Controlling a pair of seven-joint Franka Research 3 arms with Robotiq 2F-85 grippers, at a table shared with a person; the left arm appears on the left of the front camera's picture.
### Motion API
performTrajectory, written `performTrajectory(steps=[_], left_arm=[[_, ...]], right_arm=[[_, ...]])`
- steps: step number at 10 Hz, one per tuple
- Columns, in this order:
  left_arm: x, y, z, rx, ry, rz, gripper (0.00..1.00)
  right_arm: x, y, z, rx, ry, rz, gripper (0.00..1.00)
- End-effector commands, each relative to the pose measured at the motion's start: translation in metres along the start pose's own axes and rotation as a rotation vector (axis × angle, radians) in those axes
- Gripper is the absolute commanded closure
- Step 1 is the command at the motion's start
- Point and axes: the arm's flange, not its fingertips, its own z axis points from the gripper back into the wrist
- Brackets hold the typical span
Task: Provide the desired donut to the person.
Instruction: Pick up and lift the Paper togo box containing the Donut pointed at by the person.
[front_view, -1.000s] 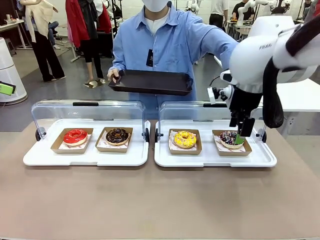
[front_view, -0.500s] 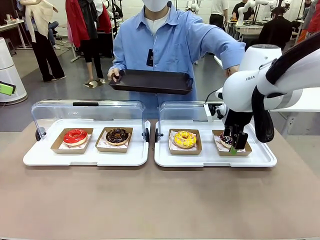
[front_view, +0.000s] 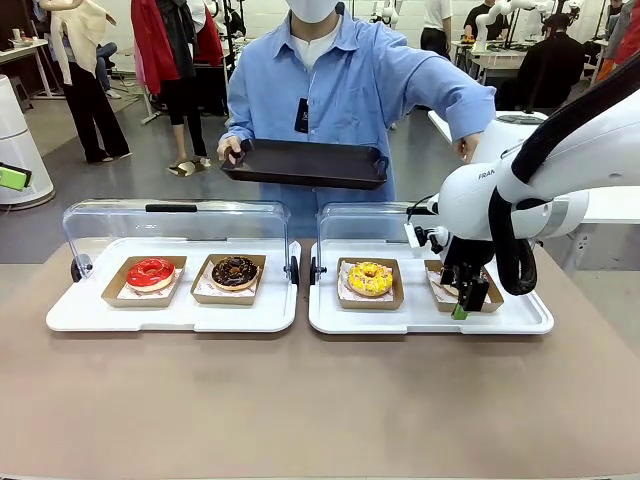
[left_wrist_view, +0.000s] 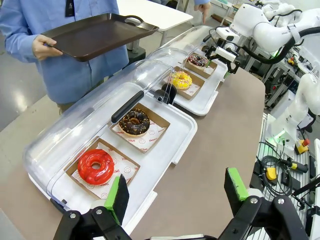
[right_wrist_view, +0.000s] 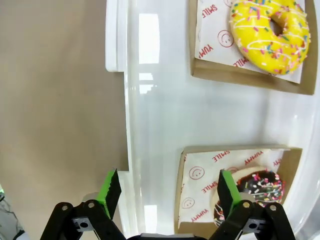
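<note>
Right claw (front_view: 465, 303) was held open over sprinkled chocolate donut (right_wrist_view: 254, 191), boxed at 3 o'clock of yellow donut (front_view: 370, 277); left claw (left_wrist_view: 175, 192) released. Frosting could be crushed by an off-edge pinch.

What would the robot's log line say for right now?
right gripper: fingers open, low at box of chocolate sprinkle donut | left gripper: open, above table | person: holding dark tray out
</note>
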Motion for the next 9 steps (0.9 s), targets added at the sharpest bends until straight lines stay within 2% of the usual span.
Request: performTrajectory(steps=[1, 7, 8, 9], left_arm=[[0.002, -0.001, 0.001, 0.002, -0.002, 0.019, 0.00], [0.002, -0.001, 0.001, 0.002, -0.002, 0.019, 0.00], [0.002, -0.001, 0.001, 0.002, -0.002, 0.019, 0.00], [0.002, -0.001, 0.001, 0.002, -0.002, 0.019, 0.00]], right_arm=[[-0.001, -0.008, -0.006, 0.003, -0.029, 0.008, 0.00], [-0.001, -0.015, -0.023, 0.009, -0.039, 0.029, 0.00], [0.000, -0.015, -0.023, 0.006, -0.036, 0.033, 0.60], [-0.001, -0.015, -0.021, -0.002, -0.037, 0.032, 0.60]])
